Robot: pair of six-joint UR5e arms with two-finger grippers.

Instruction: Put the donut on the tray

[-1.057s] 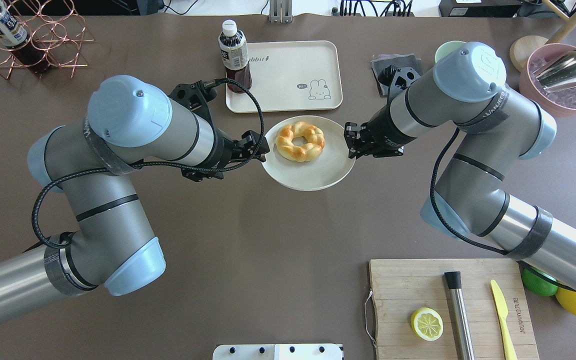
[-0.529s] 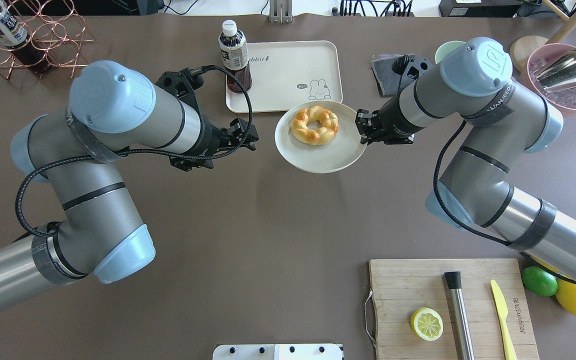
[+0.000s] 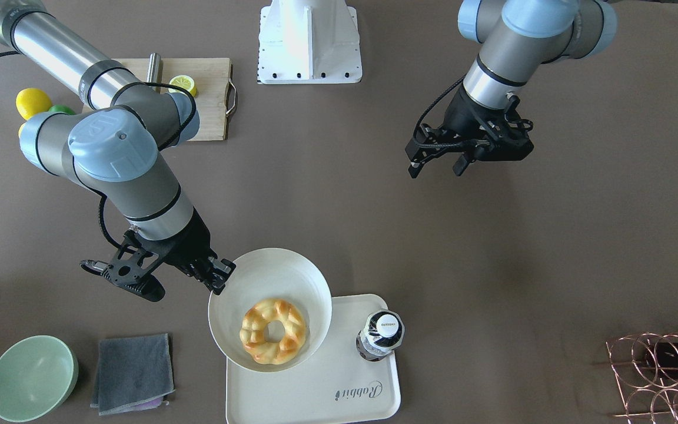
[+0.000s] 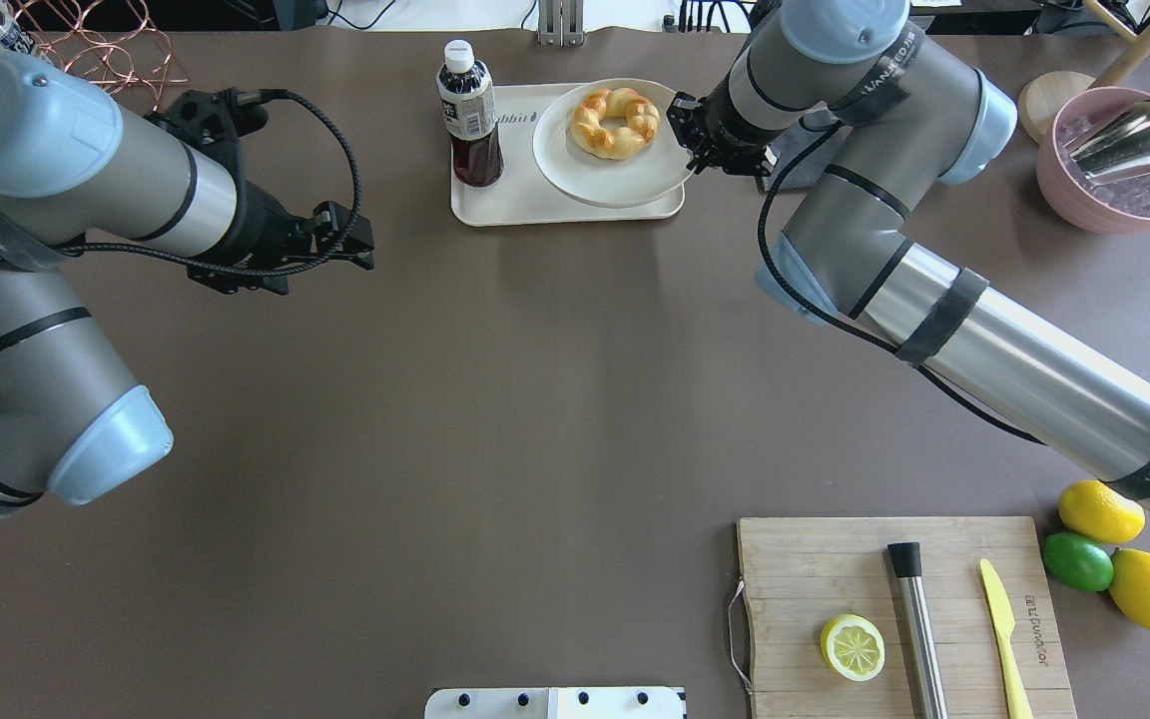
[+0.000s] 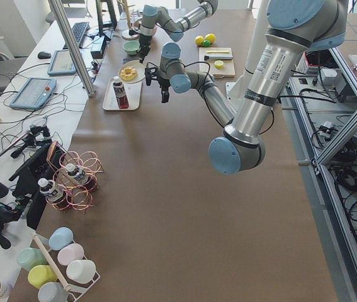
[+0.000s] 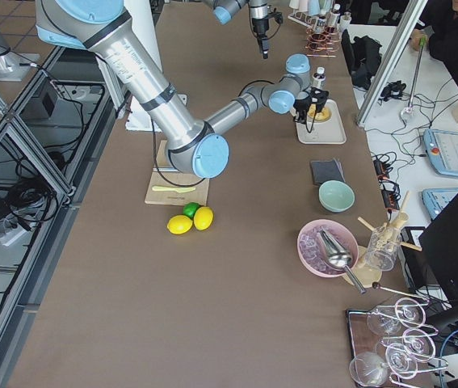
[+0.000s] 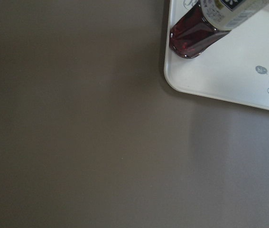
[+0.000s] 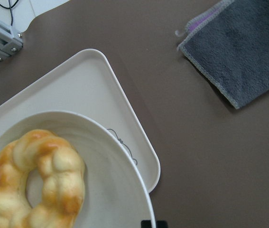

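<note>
Brown table (image 4: pixel 495 419), cream tray (image 4: pixel 520 207), white bench (image 5: pixel 58 100)

Donut (image 4: pixel 616 122) golden-brown, paler in twist creases. Plate (image 4: pixel 625 180) off-white. Tray (image 4: pixel 510 205) cream, grey script, grey cartoon outline. Bottle (image 4: pixel 470 110) dark red, white cap. Tabletop (image 4: pixel 535 399) brown. Cloth (image 3: pixel 133 371) grey. Bowl (image 3: pixel 30 377) pale green.

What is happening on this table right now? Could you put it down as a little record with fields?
Donut: lies on a white plate
Plate: gripped at its rim by the right hand, over the tray
Plate touching tray: cannot tell
Also on tray: a dark drink bottle, upright
Left hand: open, empty, off over bare table
Task state: donut not yet on the tray itself
</note>
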